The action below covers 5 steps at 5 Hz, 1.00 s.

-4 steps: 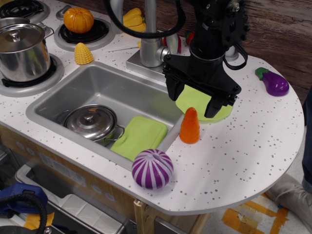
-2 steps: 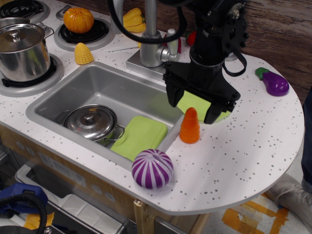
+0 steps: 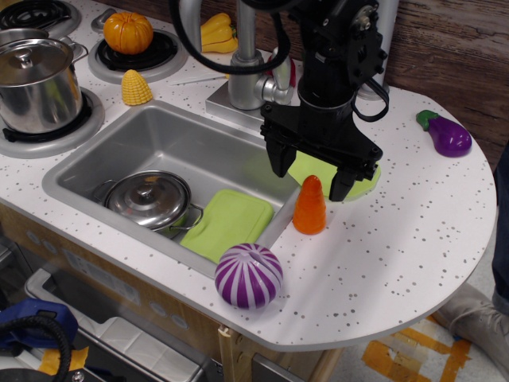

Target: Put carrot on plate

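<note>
The carrot (image 3: 309, 206) is a small orange cone standing upright on the speckled counter beside the sink's right rim. The plate (image 3: 318, 170) is a flat lime-green disc just behind it, largely covered by my gripper. My black gripper (image 3: 311, 177) is open and empty. It hangs directly above the carrot's tip, one finger to the left of it and one to the right. The jaws stand wider than the carrot.
A purple striped ball (image 3: 249, 275) sits near the counter's front edge. The sink (image 3: 163, 140) holds a lidded pot (image 3: 149, 199) and a green cloth (image 3: 228, 223). An eggplant (image 3: 446, 134) lies far right. The faucet (image 3: 246, 64), corn (image 3: 135, 87), pumpkin (image 3: 128, 31) and a big pot (image 3: 36, 83) stand behind and left.
My gripper has moved slightly down. It stays open. The carrot has not moved.
</note>
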Available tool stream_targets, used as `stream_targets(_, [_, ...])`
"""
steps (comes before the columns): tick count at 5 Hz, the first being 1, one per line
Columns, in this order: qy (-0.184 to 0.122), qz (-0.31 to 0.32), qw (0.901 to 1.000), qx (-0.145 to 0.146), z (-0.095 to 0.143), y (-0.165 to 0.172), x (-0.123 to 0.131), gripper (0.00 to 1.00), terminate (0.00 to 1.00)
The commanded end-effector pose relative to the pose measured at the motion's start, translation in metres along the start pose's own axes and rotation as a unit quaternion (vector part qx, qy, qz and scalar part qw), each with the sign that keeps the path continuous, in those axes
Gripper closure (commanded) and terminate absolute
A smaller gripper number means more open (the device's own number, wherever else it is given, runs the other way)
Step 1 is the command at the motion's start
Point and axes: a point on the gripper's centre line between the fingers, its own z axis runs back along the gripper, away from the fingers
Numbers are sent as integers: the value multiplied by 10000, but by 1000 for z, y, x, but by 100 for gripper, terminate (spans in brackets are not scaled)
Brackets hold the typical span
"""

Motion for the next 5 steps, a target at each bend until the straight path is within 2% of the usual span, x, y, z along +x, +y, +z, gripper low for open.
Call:
stream_targets(1, [-208,189,9995,-116,-3,6,1,0,0])
stream_targets(2, [-217,285,9990,-281,-8,8,0,100,0])
stream_targets(3, [-116,377,9986,-357,-9,8,2,100,0])
stream_targets(4, [-206,413,9986,-277,-5,4,7,100,0])
stream_targets(5, [-220,340,9992,67,21,6,16,100,0])
